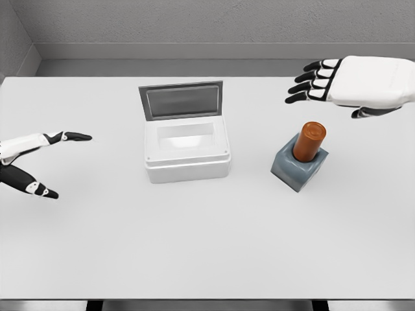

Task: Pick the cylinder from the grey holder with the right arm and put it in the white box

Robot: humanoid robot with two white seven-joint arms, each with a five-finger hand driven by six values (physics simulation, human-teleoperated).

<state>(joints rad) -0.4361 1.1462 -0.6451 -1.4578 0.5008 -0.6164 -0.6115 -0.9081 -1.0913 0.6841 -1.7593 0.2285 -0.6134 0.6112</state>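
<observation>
One view only, from the head camera, covers everything. On the pale counter the brown cylinder stands in the grey holder, leaning slightly, its upper half clear of the socket. The white box sits well to the left of the holder, lid raised at the back, cavity bare. The right hand hovers above and behind the cylinder, fingers spread and extended toward the left, holding nothing and well apart from the cylinder. The left hand rests at the far left edge, fingers splayed wide, also empty.

The step in hand looks like the approach. To do it well, I would bring the right hand down beside the exposed upper half, thumb on one side and fingers on the other, and close only once the cylinder sits between them. Lifting along the cylinder's own lean should free it without dragging the holder, which seems light enough to tip or slide.

No brand, label or writing shows on any object.
</observation>
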